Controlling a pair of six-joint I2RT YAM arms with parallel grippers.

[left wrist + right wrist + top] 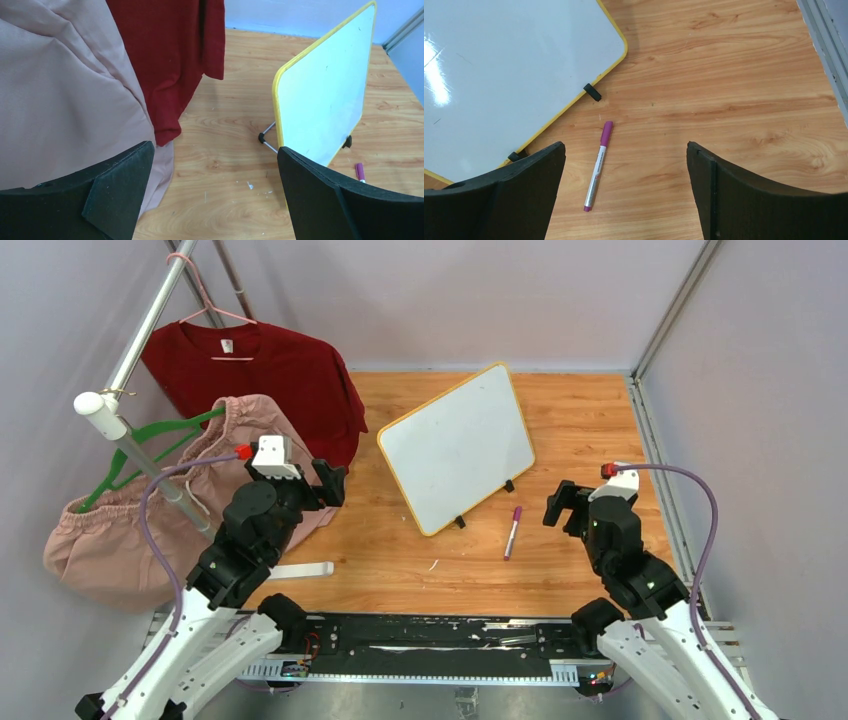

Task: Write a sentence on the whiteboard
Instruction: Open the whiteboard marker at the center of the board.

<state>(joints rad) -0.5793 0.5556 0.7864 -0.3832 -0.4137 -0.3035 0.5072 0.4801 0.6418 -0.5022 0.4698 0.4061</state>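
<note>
1. The left gripper (214, 152) hangs above the table (225, 200), jaws spread wide.
2. The whiteboard (325, 100) stands tilted on black feet near the table's middle.
3. A purple marker (359, 171) lies near its right foot.
4. A red shirt (170, 60) and a pink garment (60, 100) drape the left edge.

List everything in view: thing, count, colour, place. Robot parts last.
whiteboard: one, white, yellow frame, blank, propped mid-table
marker: one, purple and white, lying near the board's right foot
T-shirt: one, dark red, hanging far left
garment: one, dusty pink, hanging left
hangers: two, pink and green, carrying the clothes
rail: one, grey metal, far left
white bar: one, white, table near left arm
table: one, light wood, beneath all
left gripper: one, black, open, beside garment
right gripper: one, black, open, right of marker
</note>
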